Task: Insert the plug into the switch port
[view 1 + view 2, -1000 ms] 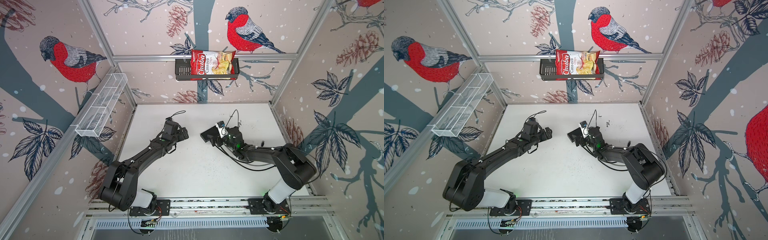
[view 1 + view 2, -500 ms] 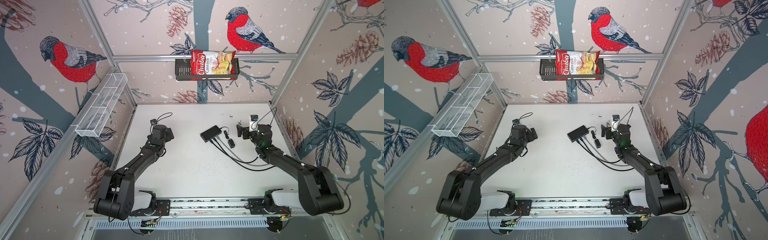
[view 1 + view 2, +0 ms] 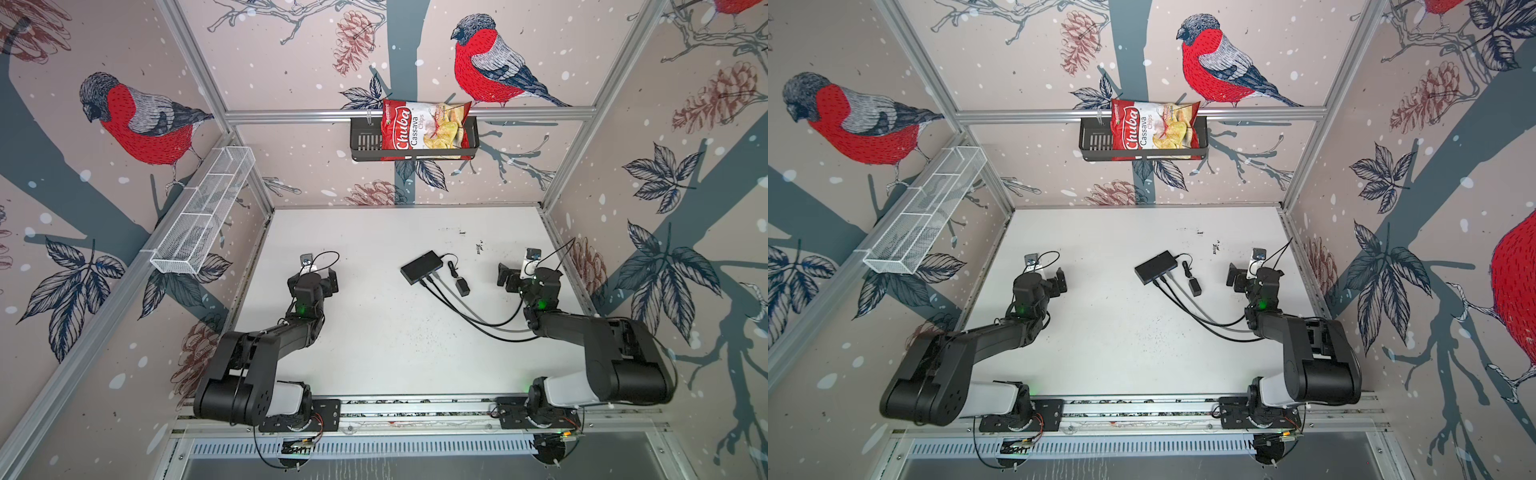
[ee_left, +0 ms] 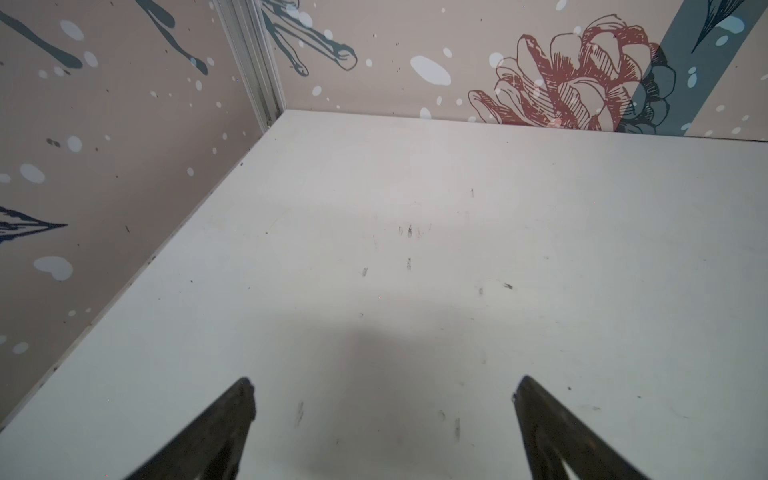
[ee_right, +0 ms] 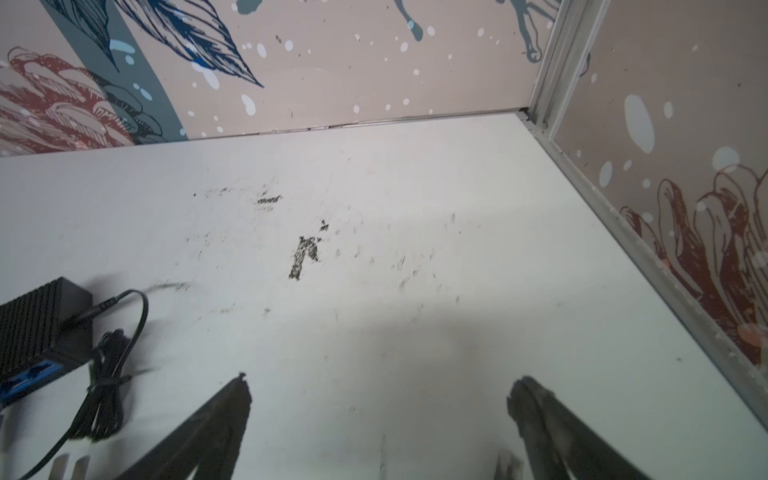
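The switch (image 3: 420,266) (image 3: 1153,266) is a flat black box lying right of the table's middle in both top views. Two black cables (image 3: 469,318) and a grey cable (image 3: 465,309) run from its near long side toward the right arm; their plug ends (image 3: 428,281) meet that side. Its thin cord ends in a small black block (image 3: 462,286). My right gripper (image 3: 519,272) (image 5: 383,384) stands open and empty, to the right of the switch. In the right wrist view the switch (image 5: 37,324) is at the picture's edge. My left gripper (image 3: 316,276) (image 4: 385,386) is open over bare table, far left.
The white table (image 3: 374,340) is walled on three sides. A black basket (image 3: 365,141) with a chips bag (image 3: 424,131) hangs on the back wall, and a white wire basket (image 3: 203,216) on the left wall. Dark scuffs (image 5: 305,255) mark the table.
The right gripper, which was over the switch, has pulled away to the right and left it on the table. The left arm has drawn back to the left.
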`<state>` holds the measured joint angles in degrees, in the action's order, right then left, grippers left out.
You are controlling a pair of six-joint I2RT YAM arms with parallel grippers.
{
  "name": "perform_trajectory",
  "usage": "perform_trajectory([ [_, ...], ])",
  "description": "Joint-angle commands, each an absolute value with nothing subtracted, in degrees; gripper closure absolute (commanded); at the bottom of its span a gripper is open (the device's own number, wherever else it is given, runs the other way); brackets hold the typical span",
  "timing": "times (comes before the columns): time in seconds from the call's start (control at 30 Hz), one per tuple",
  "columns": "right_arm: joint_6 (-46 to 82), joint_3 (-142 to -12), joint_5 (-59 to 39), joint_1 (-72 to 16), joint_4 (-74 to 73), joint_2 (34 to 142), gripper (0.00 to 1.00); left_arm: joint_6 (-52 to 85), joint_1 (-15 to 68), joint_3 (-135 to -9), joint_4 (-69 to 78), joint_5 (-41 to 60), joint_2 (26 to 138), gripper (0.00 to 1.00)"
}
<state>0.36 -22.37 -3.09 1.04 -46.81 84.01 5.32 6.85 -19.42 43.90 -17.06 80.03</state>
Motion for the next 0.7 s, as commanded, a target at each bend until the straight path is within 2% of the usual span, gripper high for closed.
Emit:
perform_trajectory([
  [0.0, 2.23, -20.75, -4.43, 1.47, -56.25, 85.93, 0.01, 0.79, 5.80, -19.29, 53.27, -11.98, 80.37, 0.04],
  [0.1, 1.59, -16.85, -4.28, 1.16, -61.49, 83.93, 0.01, -2.27, 5.44, -15.02, 63.71, -11.49, 80.71, 0.04],
  [0.23, 0.45, -9.08, -4.54, 0.24, -80.02, 87.70, 0.01, 0.24, 2.18, -9.71, 82.27, -8.89, 89.84, 0.04],
  [0.3, 0.09, -11.05, -3.12, -0.12, -71.20, 85.06, 0.00, 0.95, 1.86, -10.00, 79.21, -9.10, 87.64, 0.04],
  [0.4, 1.48, -11.17, -0.50, -0.05, -73.95, 86.77, 0.01, 4.13, 0.16, -9.98, 79.75, -10.69, 88.48, 0.04],
  [0.47, 3.98, -13.81, 3.36, 0.16, -67.47, 85.94, 0.01, 3.64, 0.44, -10.98, 78.47, -12.10, 88.74, 0.04],
  [0.67, 3.78, -13.37, 3.87, 0.00, -68.88, 86.06, 0.01, 3.13, 0.53, -11.09, 78.92, -11.69, 89.25, 0.03],
])
